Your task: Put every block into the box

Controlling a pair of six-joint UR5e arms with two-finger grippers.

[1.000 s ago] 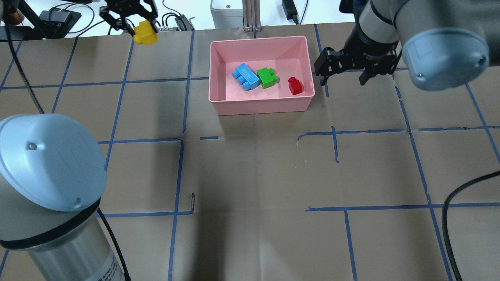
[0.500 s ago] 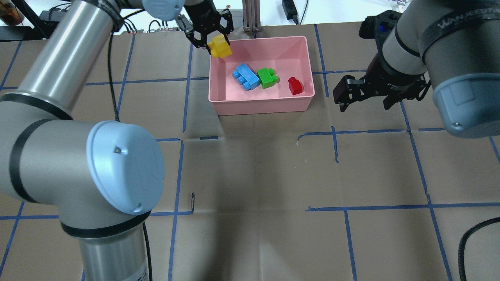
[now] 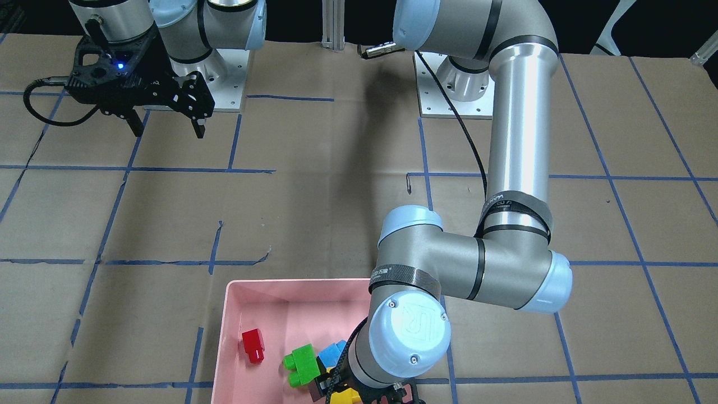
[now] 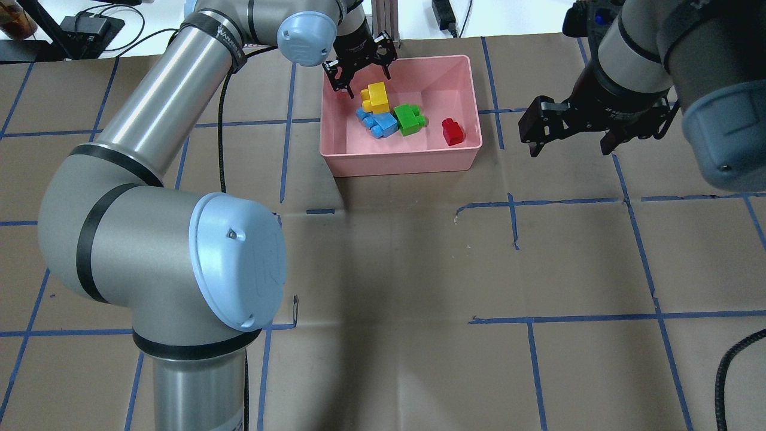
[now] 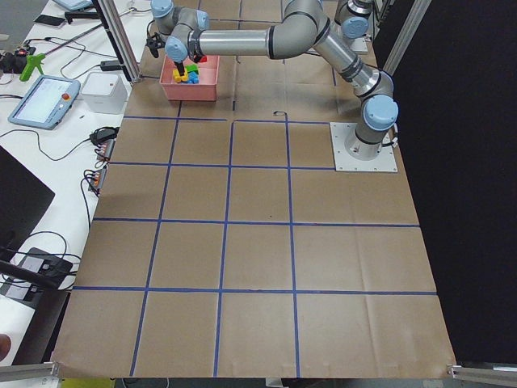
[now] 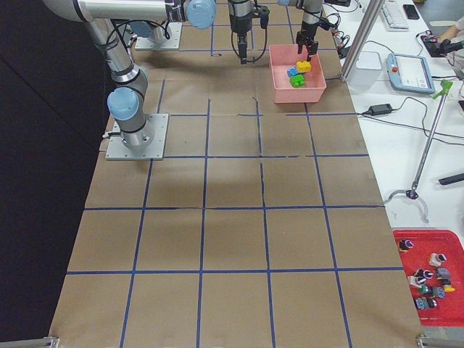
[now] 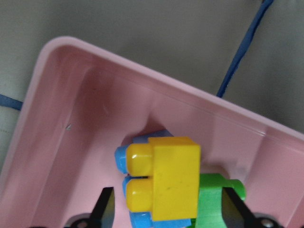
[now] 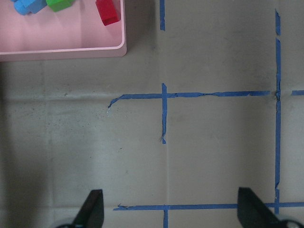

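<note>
Overhead exterior: yellow block (image 4: 376,97) lies straight below the left claw (image 4: 366,81), fingers spread (atop the blue block (image 4: 383,124)); right claw (image 4: 568,143) spread, farther.

Four blocks (image 4: 409,118) lie in the box (image 4: 401,163), one atop another, one apart

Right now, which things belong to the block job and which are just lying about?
Job: yellow block, blue block, green block, red block, pink box, left gripper.
Lying about: teach pendant, red tray of small parts, white unit.
</note>
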